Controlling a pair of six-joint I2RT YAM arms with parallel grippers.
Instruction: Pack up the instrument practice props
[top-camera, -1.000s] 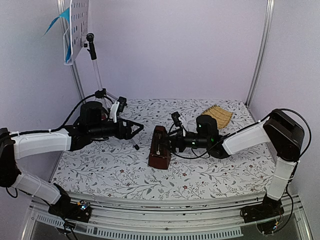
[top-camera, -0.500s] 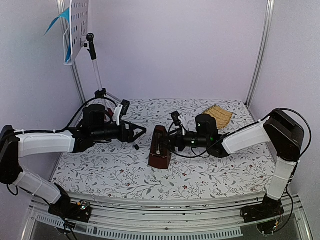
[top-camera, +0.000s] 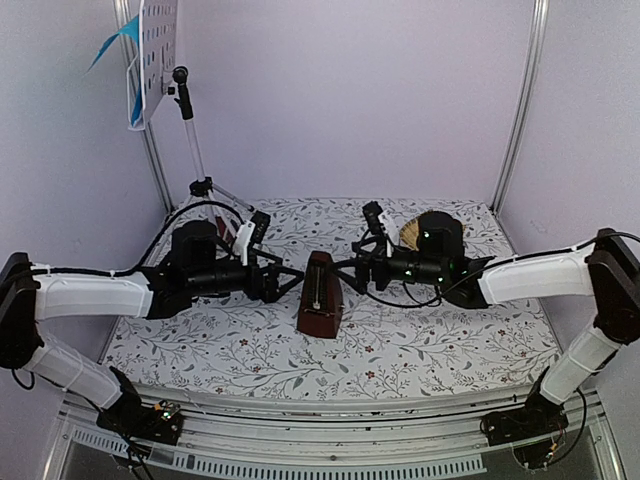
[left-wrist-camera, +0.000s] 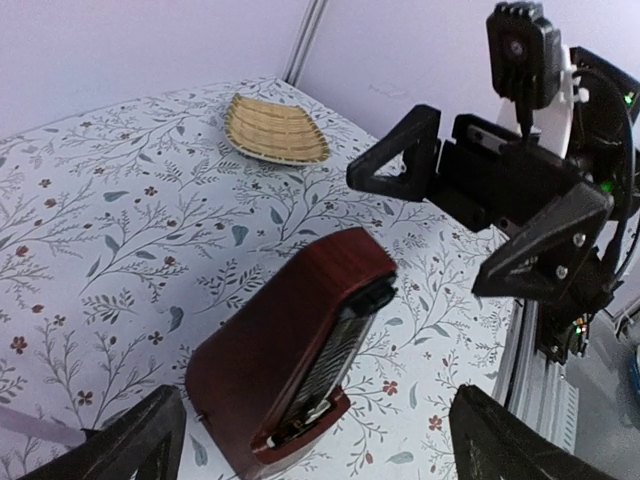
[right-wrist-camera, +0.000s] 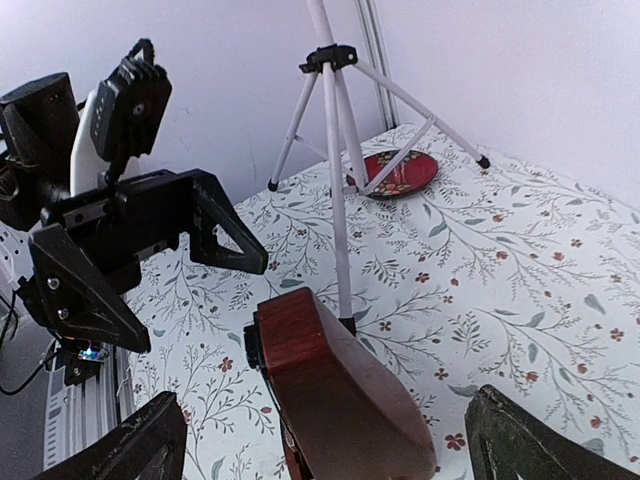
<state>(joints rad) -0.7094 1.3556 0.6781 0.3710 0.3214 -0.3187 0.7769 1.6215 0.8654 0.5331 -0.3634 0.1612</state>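
Observation:
The dark brown pyramid metronome (top-camera: 320, 295) stands upright at mid-table, between my two grippers. My left gripper (top-camera: 288, 280) is open and empty just left of it; in the left wrist view the metronome (left-wrist-camera: 290, 350) lies between the spread fingers (left-wrist-camera: 130, 445). My right gripper (top-camera: 352, 272) is open and empty just right of it, the metronome (right-wrist-camera: 340, 390) low between its jaws. The silver tripod music stand (top-camera: 190, 130) stands back left, its white perforated desk (top-camera: 158, 50) holding blue sheets (top-camera: 125, 40). No cream sheets show.
A woven straw plate (top-camera: 412, 232) lies at the back right, partly behind my right arm; it also shows in the left wrist view (left-wrist-camera: 272, 130). A small red plate (right-wrist-camera: 400, 172) lies under the tripod legs (right-wrist-camera: 340, 150). Walls close the back and sides.
My right gripper has risen and shifted slightly to the right, still at the metronome. My left gripper has moved right, close to the metronome's left side. The metronome has stayed put.

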